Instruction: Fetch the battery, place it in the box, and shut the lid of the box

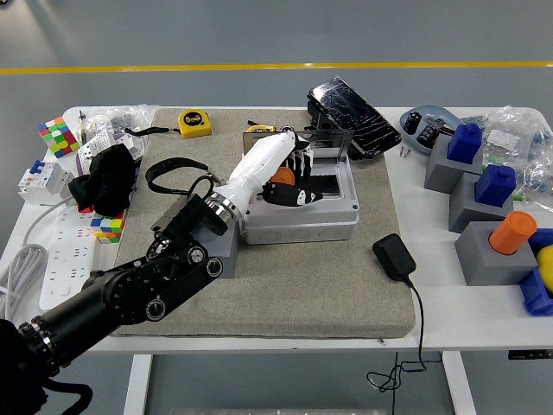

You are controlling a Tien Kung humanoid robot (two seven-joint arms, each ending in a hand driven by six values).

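Robot hand (289, 177) — battery (282, 181) underneath

A robotics lab or test bay — a white table (432, 324) stands on a bare grey floor with a yellow line (276, 67) painted behind it. Around the grey mat (285, 285) lie test props: a tape measure (194, 123) at its far edge, puzzle cubes (57, 136) and a power strip (65, 259) to its left, grey blocks (484, 251) with coloured pegs to its right.
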